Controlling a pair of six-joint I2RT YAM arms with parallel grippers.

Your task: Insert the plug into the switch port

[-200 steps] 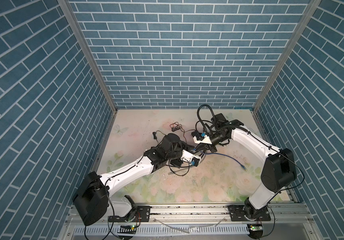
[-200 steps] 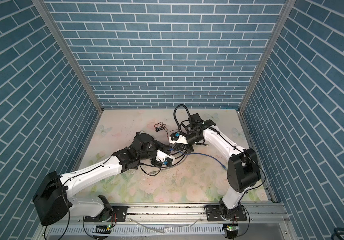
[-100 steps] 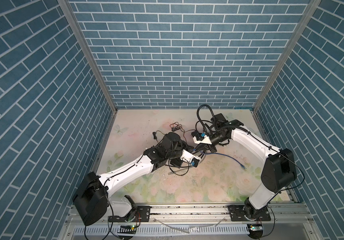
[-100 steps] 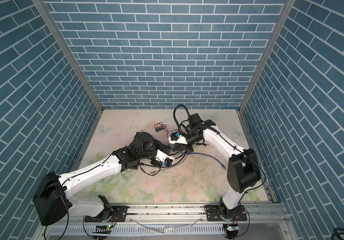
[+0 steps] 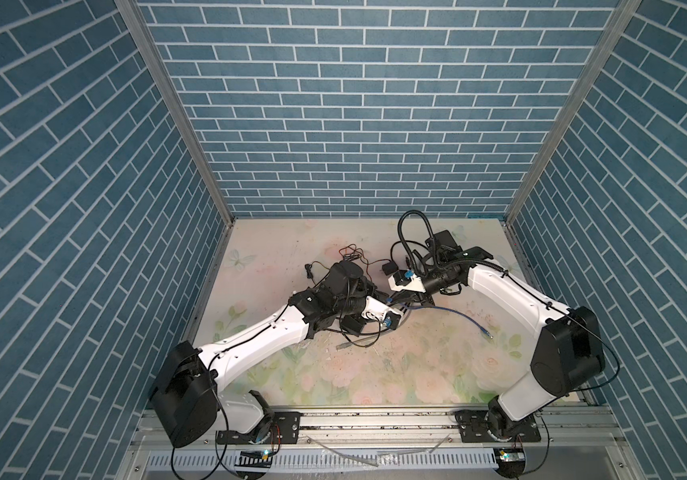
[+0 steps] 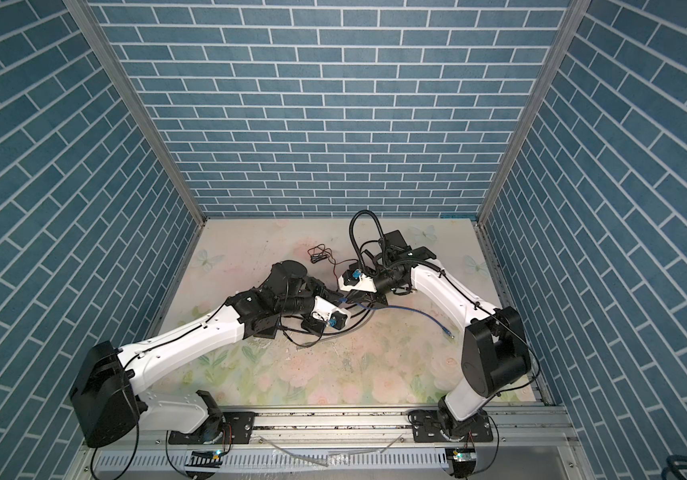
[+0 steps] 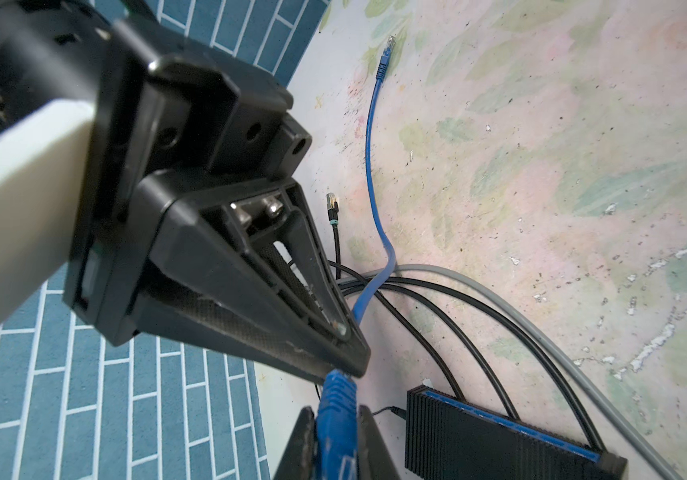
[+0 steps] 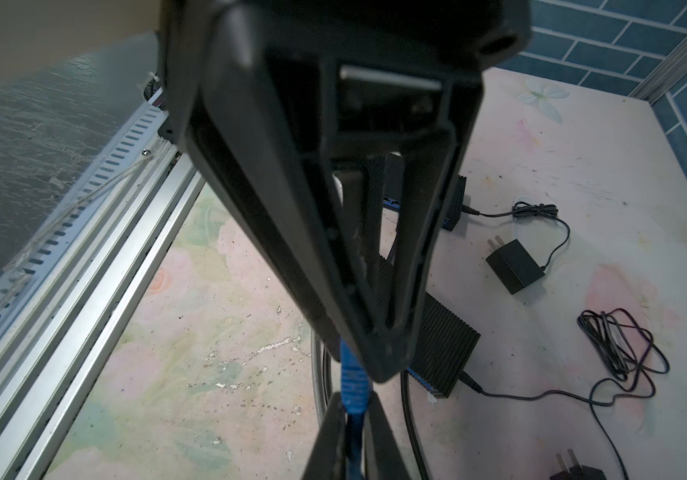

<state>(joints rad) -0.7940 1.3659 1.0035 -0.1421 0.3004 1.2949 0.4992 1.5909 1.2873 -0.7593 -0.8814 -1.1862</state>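
Observation:
The blue cable [image 5: 443, 311] lies on the floral mat and runs to a free end [image 7: 387, 45]. Its other end carries the plug, whose blue boot [image 7: 335, 409] sits between the fingers of my left gripper [image 7: 336, 419], shut on it. My right gripper [image 8: 353, 405] is starting to open around the blue cable just behind the boot [image 8: 352, 380]. The two grippers meet tip to tip over the mat's middle in both top views [image 5: 399, 301] [image 6: 349, 301]. The switch [image 7: 499, 432] [image 8: 445, 345], a black ribbed box with a blue port face, rests on the mat close beside them.
Black cables are plugged into the switch, and a grey cable runs past it. A loose black cable with a gold plug [image 7: 332, 205] lies nearby. A second black box [image 8: 456, 199], a power adapter [image 8: 516, 266] and a coil of wire [image 8: 620, 345] lie behind. The aluminium rail [image 8: 84, 232] borders the front.
The left gripper has stayed in place with the plug. The right arm has shifted slightly to the right.

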